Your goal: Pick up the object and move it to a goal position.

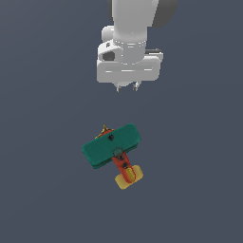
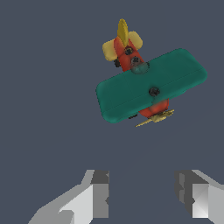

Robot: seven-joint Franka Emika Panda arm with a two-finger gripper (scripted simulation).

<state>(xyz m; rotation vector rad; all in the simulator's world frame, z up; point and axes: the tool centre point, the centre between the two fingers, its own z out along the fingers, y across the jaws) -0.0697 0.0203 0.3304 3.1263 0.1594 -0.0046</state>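
The object is a small toy biplane (image 1: 112, 146) with teal-green wings, a red-orange body, a yellow tail and a yellow propeller. It rests on the dark grey floor, its tail toward the front of the exterior view. My gripper (image 1: 127, 87) hangs well above and behind it, apart from it, on the white arm. In the wrist view the biplane (image 2: 151, 85) lies beyond the two grey fingers (image 2: 99, 194), which stand wide apart with nothing between them. The gripper (image 2: 144, 197) is open.
A plain dark grey floor (image 1: 42, 190) surrounds the plane on all sides. No other objects, containers or edges show in either view.
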